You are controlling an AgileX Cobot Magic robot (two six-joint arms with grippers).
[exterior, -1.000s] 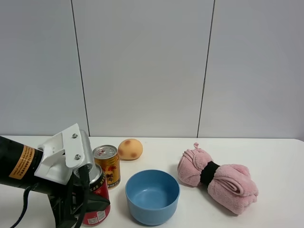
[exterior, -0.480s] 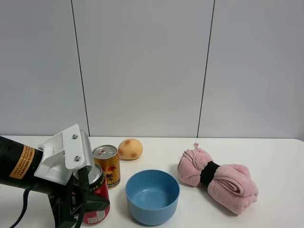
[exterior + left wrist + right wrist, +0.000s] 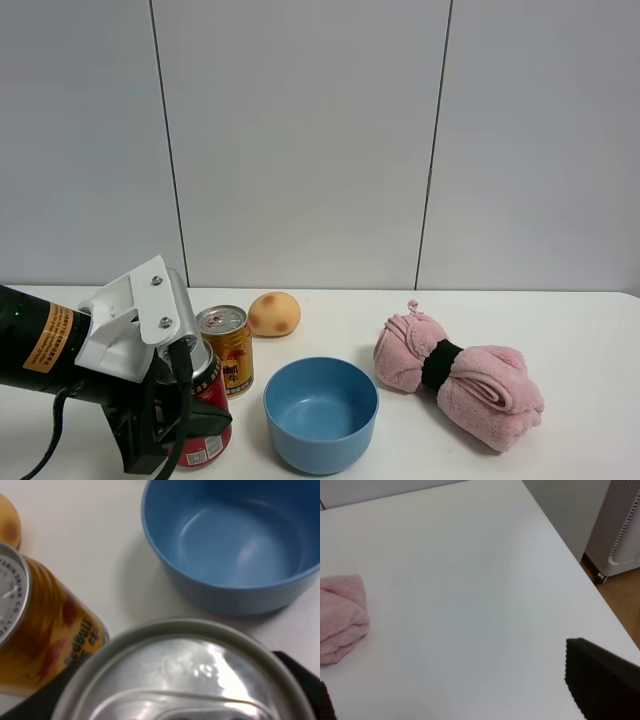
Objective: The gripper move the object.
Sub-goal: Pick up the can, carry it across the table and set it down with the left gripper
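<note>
While the red can (image 3: pixel 216 398) stands on the surface (image 3: pixel 560 320) just beside the blue bowl (image 3: pixel 320 442), the left gripper (image 3: pixel 195 430) brackets it. Jaws flank the can on both sides; whether they pinch it, cannot tell.

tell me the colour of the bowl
The bowl is blue, clearest in the exterior high view.

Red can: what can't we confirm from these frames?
- Exterior high: the left gripper covers much of the red can; whether the jaws press it can't be told.
- Left wrist: only the can's blurred lid shows, cut by the frame edge; jaw contact is hidden below it.
- Right wrist: the can is out of view.
</note>
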